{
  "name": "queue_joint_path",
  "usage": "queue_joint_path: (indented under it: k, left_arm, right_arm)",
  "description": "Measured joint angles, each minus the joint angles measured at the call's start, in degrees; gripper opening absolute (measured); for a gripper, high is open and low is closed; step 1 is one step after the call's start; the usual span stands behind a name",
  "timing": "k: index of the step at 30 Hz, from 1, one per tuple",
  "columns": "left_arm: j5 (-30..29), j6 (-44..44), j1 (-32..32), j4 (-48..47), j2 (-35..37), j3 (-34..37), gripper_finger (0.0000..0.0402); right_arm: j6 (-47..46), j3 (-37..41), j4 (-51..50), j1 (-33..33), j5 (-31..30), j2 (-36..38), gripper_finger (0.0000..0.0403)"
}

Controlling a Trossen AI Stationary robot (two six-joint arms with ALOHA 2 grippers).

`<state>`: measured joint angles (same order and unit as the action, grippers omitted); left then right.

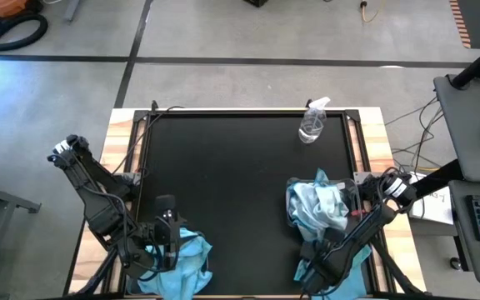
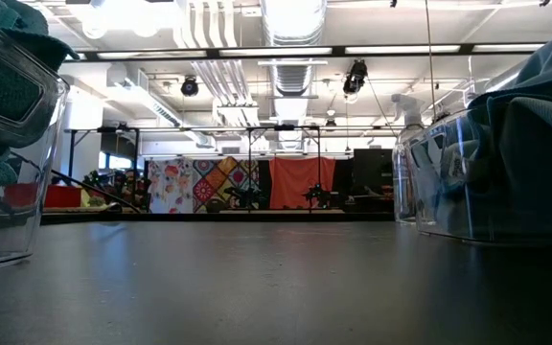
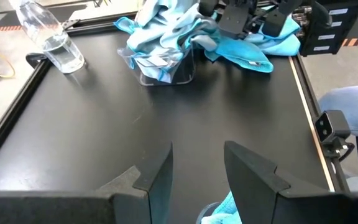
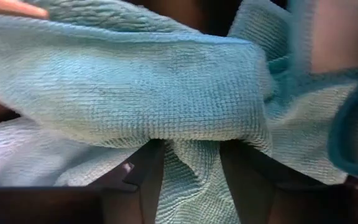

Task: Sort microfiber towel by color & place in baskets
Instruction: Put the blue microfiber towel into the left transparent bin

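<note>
i have the right gripper (image 4: 191, 180) down in the loose turquoise towels (image 1: 340, 267) at the table's near right edge, its 2 fingers closing on a fold of turquoise cloth. just beyond it, the right basket (image 1: 300, 218) is heaped with pale blue towels (image 1: 319, 204). the left gripper (image 3: 197, 180) stands spread and empty over the turquoise towels in the left basket (image 1: 177, 262).

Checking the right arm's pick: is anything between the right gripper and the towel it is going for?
Nothing visible. In the right wrist view the right gripper has its fingers on either side of a bunched fold of a turquoise towel, with cloth already between them, beside the right basket.
</note>
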<state>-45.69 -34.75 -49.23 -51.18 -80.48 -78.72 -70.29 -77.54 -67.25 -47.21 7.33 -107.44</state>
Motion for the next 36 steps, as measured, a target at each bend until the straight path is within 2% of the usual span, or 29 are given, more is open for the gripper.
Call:
queue_joint_path:
  k: [10,15,20,24,28,32,36]
  left_arm:
    - [-0.24,-0.04,-0.02,0.04,0.02,0.00,0.0130]
    - [-0.24,-0.06,-0.02,0.08,0.02,0.00,0.0130]
    - [-0.24,-0.06,-0.04,0.13,0.02,0.00,0.0130]
    - [-0.24,-0.06,-0.04,0.19,0.02,-0.02,0.0130]
    - [-0.24,-0.06,-0.04,0.20,0.02,0.00,0.0130]
    - [-0.24,-0.06,-0.04,0.22,0.02,0.00,0.0130]
    - [-0.24,-0.08,-0.04,0.27,0.02,0.00,0.0130]
  right_arm:
    - [1.31,0.00,3.50,0.38,2.64,0.68,0.0020]
    - [0.88,0.00,5.41,0.55,4.64,2.47,0.0010]
    - [0.41,-0.96,7.79,0.64,3.40,4.88,0.0009]
    - [2.57,-4.64,7.94,0.75,-2.72,5.75,0.0009]
    - [8.22,-10.04,8.06,0.75,-12.58,5.79,0.0009]
    - [14.74,-15.29,8.30,0.75,-23.82,5.81,0.0009]
    - [18.41,-20.37,8.25,0.75,-37.73,5.81,0.0009]
